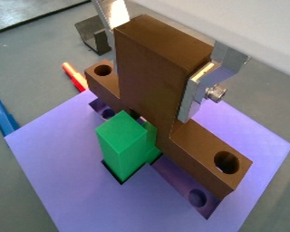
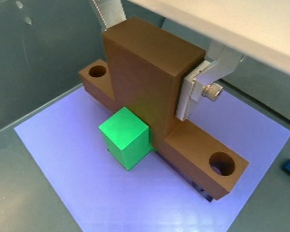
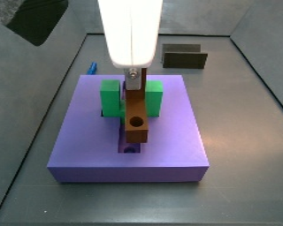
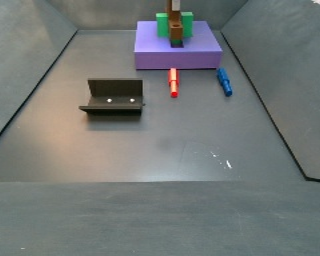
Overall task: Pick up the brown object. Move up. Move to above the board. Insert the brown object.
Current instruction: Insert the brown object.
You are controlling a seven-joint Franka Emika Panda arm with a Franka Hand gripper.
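Hand (image 1: pixel 159 68) clamps the brown object (image 1: pixel 159 100) by its upright bar, silver fingers (image 1: pixel 198 91) pressed on opposite faces, directly over the board (image 3: pixel 96 146). Both wrist views show the crosspiece held above the central groove, just beside the green block (image 2: pixel 126 138) — it is not yet seated. To finish well, I would press straight down without tilting, keep the bar square to the groove, and release only once the piece sits flush. No brand, label or writing is readable anywhere.
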